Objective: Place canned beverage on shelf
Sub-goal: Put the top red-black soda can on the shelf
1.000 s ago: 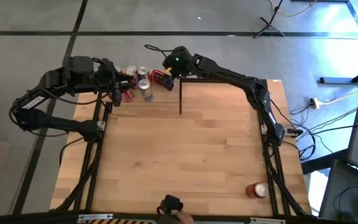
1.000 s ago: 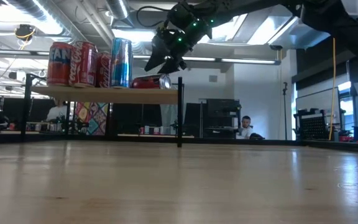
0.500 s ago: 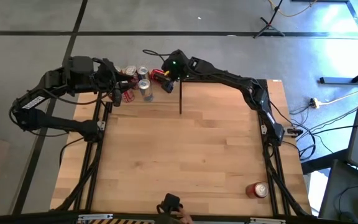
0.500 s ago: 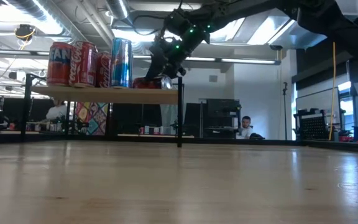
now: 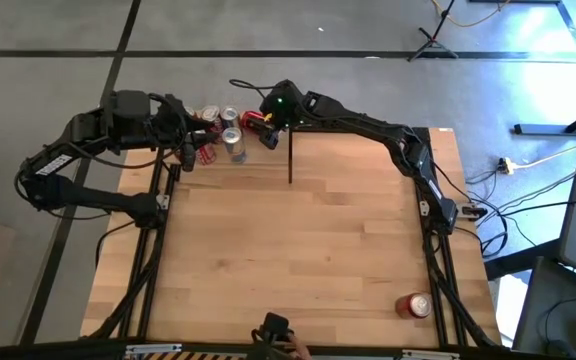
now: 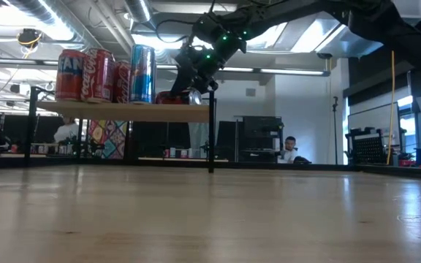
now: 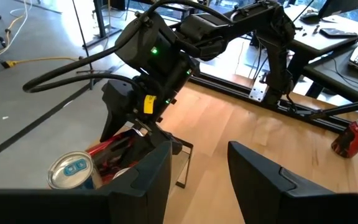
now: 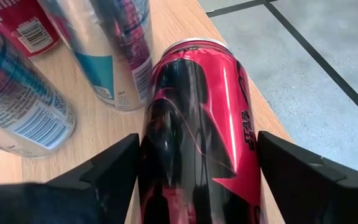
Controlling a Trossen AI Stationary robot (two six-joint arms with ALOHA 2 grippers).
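Observation:
A red and black can (image 8: 197,118) lies on its side on the shelf (image 6: 123,111), near the shelf's right end (image 5: 256,125). My right gripper (image 8: 197,138) reaches down over it, open, one finger on each side of the can's body. Several cans (image 6: 101,73) stand upright on the shelf to the left of it. My left gripper (image 7: 197,168) hovers open at the shelf's left side (image 5: 186,150), with nothing between its fingers. My right gripper straddles the lying can's body near its closer end (image 8: 166,155), slanting down and lying along the can. The fingers (image 8: 114,165) stand close against its sides; I cannot tell whether they touch. The can rests on the shelf board.
Another red can (image 5: 414,305) stands on the tabletop near its front right corner. A thin black post (image 5: 290,155) stands at the shelf's right end, close to my right gripper. The upright cans (image 8: 110,50) stand just beyond the lying one.
My right gripper has come down toward the lying can on the shelf and now reaches around it. The can has stayed where it was.

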